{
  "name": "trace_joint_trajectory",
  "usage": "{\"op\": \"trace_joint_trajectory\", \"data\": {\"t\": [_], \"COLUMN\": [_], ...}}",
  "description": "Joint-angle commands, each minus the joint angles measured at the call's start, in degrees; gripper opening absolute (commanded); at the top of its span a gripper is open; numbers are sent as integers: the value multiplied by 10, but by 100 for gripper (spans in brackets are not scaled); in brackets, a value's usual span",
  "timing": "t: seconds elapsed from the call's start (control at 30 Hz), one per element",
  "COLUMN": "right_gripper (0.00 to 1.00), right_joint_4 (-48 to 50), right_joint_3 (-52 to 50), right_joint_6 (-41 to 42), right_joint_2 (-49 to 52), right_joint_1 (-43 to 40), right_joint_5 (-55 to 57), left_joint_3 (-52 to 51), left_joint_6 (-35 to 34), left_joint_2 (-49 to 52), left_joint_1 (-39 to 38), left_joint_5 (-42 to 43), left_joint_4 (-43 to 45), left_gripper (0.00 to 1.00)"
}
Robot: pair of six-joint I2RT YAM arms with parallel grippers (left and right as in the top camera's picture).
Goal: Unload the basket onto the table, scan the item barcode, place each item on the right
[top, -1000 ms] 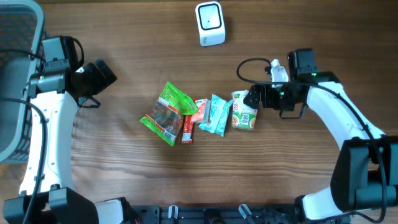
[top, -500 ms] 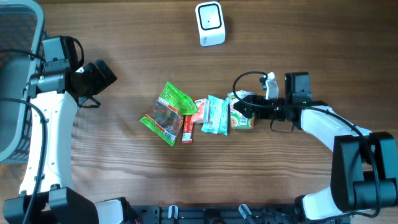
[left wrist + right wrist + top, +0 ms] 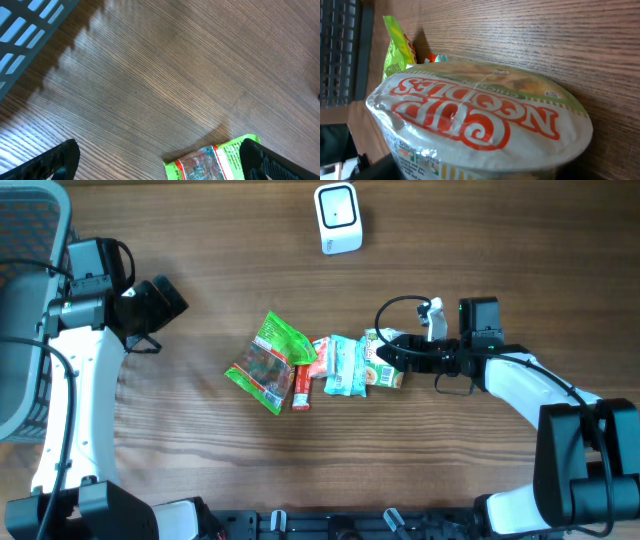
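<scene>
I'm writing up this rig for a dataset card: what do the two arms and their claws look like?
The left arm and right arm have rounded white links with boxy black joints. The left claw and right claw are black. A thin black cable loops out beside the right claw.

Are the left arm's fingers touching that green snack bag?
Apart. The overhead view shows a wide stretch of bare table between the left fingers and the green snack bag.

Table (image 3: 200, 470) of brown wood, fine-grained and matt; noodle cup (image 3: 480, 120) wrapped in glossy, wrinkled clear film; green bag (image 3: 268, 360) of shiny plastic; scanner (image 3: 337, 218) smooth white plastic; basket (image 3: 30, 25) grey plastic.
</scene>
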Motion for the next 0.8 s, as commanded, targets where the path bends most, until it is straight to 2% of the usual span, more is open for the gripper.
{"op": "trace_joint_trajectory", "data": {"t": [0.0,0.13,0.3,0.57,0.77], "right_gripper": [63,61,59,59,59], "right_joint_4": [2,-23,-102,-148,-120], "right_joint_3": [-3,-3,-3,-4,-40], "right_joint_6": [-2,0,61,156,224], "right_joint_2": [-19,-77,-183,-179,-148], "right_joint_1": [1,0,0,0,1], "right_joint_5": [-3,4,141,216,240], "left_joint_3": [4,4,4,4,4], "left_joint_6": [5,5,5,5,5], "left_joint_2": [-3,-3,-3,-3,-3], "left_joint_1": [3,2,2,2,2], "left_joint_5": [2,2,2,2,2], "left_joint_4": [1,1,1,1,1], "left_gripper": [100,100,100,100,100]}}
